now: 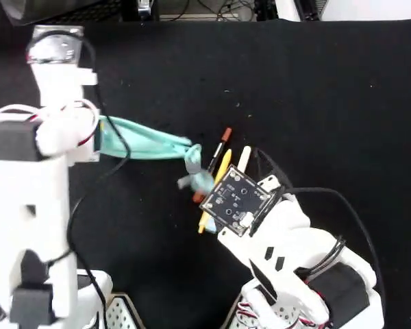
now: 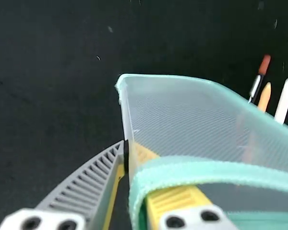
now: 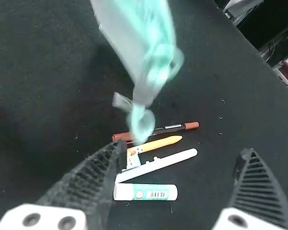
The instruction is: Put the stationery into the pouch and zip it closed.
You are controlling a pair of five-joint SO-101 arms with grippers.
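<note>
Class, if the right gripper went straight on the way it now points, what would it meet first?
Probably the white pen lying on the black table, between the fingers of the open right gripper. The teal mesh pouch hangs farther off, though depth is unclear.

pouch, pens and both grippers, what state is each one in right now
pouch, held at one end by the left gripper, no pens inside; zip state cannot be told
left gripper, jaws shut on the pouch wall
right gripper, jaws wide open, holding nothing
red pen, lying flat on the table, outside the pouch
orange pen, lying flat, outside
white pen, lying flat, outside
white tube, lying flat, outside
</note>
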